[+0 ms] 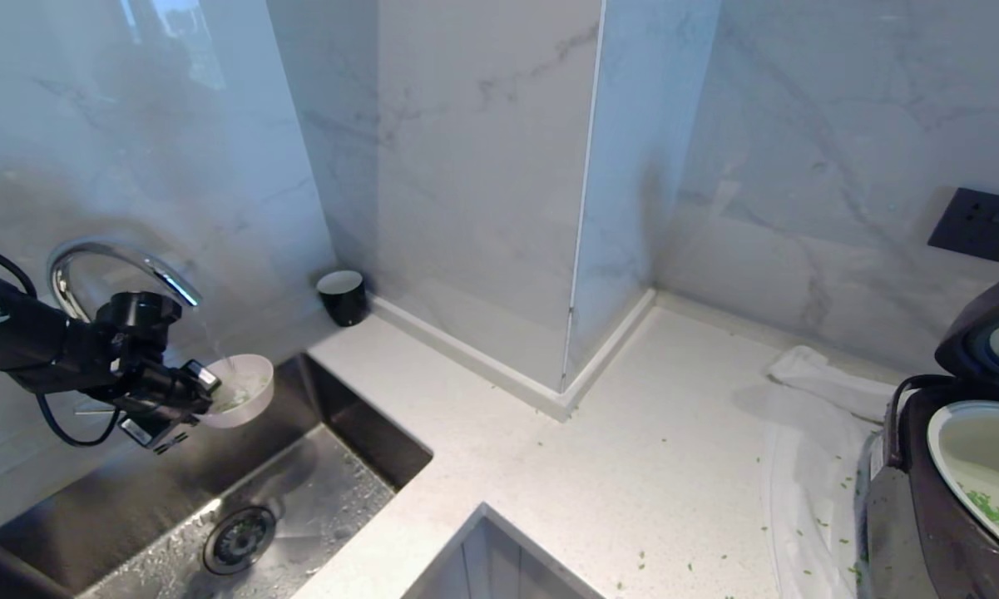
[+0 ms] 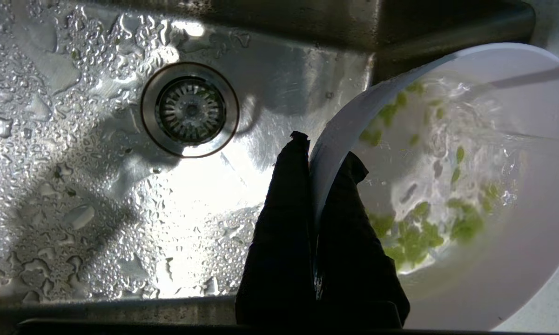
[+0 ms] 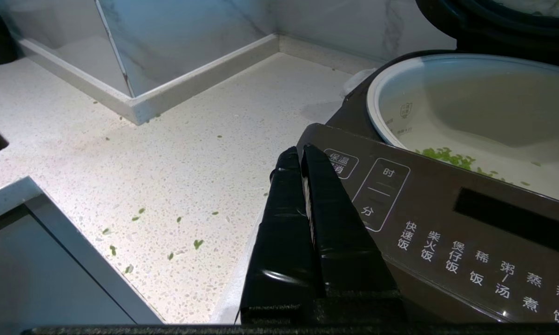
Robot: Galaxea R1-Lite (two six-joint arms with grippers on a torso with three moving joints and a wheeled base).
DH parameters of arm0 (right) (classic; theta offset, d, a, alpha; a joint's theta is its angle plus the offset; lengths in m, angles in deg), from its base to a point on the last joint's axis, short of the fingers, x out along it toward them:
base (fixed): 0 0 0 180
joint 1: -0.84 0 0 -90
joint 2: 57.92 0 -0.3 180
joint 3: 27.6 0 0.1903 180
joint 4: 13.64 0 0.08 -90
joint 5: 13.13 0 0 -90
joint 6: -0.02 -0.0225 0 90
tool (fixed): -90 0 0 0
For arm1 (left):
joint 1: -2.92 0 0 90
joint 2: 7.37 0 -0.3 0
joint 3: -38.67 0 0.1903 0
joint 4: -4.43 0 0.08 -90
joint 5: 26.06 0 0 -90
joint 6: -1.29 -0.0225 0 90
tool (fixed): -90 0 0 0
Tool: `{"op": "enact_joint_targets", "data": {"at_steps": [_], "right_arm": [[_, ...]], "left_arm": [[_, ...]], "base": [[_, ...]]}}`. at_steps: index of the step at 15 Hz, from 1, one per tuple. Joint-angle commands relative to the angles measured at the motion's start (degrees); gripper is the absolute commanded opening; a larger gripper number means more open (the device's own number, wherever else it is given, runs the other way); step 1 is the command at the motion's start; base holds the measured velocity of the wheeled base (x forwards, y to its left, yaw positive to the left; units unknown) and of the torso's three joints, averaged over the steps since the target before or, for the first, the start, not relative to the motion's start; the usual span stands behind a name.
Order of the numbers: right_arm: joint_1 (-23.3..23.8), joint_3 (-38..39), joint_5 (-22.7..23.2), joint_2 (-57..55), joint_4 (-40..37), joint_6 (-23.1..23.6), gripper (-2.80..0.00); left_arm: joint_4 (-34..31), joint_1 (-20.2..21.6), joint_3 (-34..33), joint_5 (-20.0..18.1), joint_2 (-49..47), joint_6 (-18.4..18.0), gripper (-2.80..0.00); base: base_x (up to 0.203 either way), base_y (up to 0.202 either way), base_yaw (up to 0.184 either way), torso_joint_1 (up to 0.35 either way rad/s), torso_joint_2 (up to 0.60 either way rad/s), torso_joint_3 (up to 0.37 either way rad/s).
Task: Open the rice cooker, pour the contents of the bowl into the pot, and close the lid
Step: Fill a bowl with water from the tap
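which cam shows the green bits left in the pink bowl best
The left wrist view: it looks straight into the bowl, so the green bits show lying in water. The head view shows the bowl only small and side-on over the sink. The right wrist view misses it.

The left gripper point(image 2: 314, 186) hides the bowl's point(image 2: 493, 279) near rim; beyond the right gripper point(image 3: 302, 160), the cooker point(image 3: 447, 223) is cut off.

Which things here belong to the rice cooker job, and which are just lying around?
Job: bowl with green bits, left gripper clamped on its rim; rice cooker, pot, open lid.
Lying about: black cup, faucet, sink, white cloth.
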Motion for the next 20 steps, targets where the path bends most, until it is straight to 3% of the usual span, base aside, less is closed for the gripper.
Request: {"op": "enact_joint_targets", "data": {"at_steps": [1, 20], "right_arm": [[0.0, 0.0, 0.0, 0.0, 0.0, 0.0, -2.8], [0.0, 0.0, 0.0, 0.0, 0.0, 0.0, -2.8]], "left_arm": [[0.0, 0.0, 0.4, 0.0, 0.4, 0.3, -2.8], [-0.2, -0.4, -0.8, -0.1, 2.1, 0.1, -2.8]], "base": [[0.0, 0.0, 0.0, 0.0, 0.0, 0.0], [0.0, 0.0, 0.0, 0.0, 0.0, 0.0]]}}
